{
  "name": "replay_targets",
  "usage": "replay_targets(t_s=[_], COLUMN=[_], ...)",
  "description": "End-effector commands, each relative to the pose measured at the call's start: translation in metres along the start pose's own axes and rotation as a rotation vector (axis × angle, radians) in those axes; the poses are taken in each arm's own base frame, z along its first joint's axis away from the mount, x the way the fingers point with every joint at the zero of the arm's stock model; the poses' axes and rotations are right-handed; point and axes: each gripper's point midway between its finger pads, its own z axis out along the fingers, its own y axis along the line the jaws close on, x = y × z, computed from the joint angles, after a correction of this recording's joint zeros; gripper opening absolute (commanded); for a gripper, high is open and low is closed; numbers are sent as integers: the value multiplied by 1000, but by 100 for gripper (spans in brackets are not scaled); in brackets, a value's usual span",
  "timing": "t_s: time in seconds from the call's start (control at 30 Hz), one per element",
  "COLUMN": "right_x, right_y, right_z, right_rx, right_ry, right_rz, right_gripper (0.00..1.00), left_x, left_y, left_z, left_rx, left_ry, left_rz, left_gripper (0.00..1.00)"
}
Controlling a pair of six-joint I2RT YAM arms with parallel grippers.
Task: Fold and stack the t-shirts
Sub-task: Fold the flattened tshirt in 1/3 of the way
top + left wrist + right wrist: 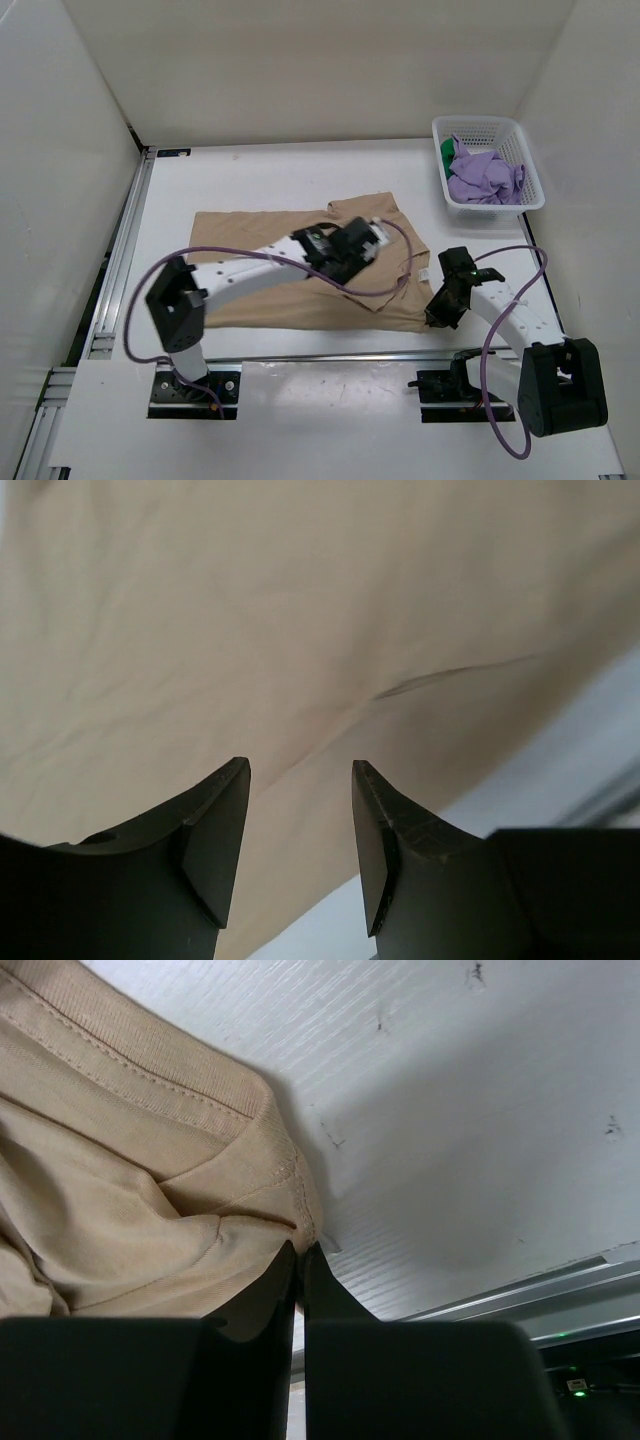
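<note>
1. Lying spread out mid-tabletop [280, 175]: tan t-shirt [300, 305], mostly flat.
2. Left claw [300, 780] hangs over the shirt's far right part, jaws spread, nothing between them.
3. Right claw [300, 1250] pressed together, pinching the tan shirt's near right shoulder corner; cloth bunches at the tips.
4. Purple t-shirt [485, 178] and green t-shirt [447, 152] crumpled in white lattice basket [490, 205], far right, well apart from the tan one.
</note>
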Motion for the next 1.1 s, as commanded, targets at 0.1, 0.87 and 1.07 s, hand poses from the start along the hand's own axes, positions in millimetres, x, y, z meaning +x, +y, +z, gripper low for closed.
replay_targets(t_s=[0.1, 0.87, 1.07], right_x=[-1, 4, -1], right_y=[-15, -18, -8], right_z=[1, 5, -2], right_rx=[64, 41, -7], right_ry=[-14, -18, -37], right_rz=[-27, -37, -26], right_gripper=[0, 0, 0], left_x=[-67, -21, -22], left_y=[-103, -155, -140], left_z=[-3, 71, 88], left_rx=[277, 431, 354], left_ry=[-113, 106, 96], left_rz=[93, 130, 115], left_gripper=[55, 51, 47])
